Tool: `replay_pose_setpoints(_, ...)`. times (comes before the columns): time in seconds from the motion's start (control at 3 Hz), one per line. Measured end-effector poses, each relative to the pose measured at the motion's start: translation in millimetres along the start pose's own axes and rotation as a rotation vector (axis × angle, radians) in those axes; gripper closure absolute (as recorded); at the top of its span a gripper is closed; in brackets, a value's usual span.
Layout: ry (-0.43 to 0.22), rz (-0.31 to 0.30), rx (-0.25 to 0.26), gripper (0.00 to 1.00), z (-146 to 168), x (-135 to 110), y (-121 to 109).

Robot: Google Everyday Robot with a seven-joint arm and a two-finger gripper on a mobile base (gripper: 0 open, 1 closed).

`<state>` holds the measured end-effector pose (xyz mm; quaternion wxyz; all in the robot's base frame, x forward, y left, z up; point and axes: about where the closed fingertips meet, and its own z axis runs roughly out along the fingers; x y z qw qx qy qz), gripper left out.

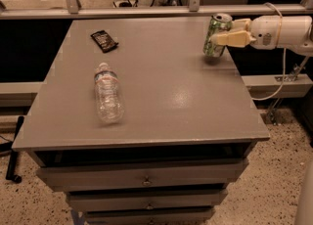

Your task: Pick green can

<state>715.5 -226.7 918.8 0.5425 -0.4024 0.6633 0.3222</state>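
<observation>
The green can (214, 37), green with pale markings and a silver top, is at the far right of the grey table (161, 97), leaning slightly. My gripper (223, 32) reaches in from the right on a white arm (281, 31) and is shut on the can. One pale finger (234, 38) crosses the can's front side; the other is behind it near the top. A dark shadow lies under the can's base.
A clear plastic water bottle (107, 92) lies on its side at the left middle of the table. A small black packet (104, 40) lies at the far left. Drawers (146, 180) are below the front edge. A rail (146, 10) runs behind the table.
</observation>
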Motion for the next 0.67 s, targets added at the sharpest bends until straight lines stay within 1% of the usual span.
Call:
replay_pose_setpoints(0.33, -0.058, -0.030, -0.059, 1.00, -11.4, -36.6, 28.3)
replay_pose_setpoints(0.67, -0.066, -0.034, -0.073, 1.00, -11.9, -42.3, 33.5)
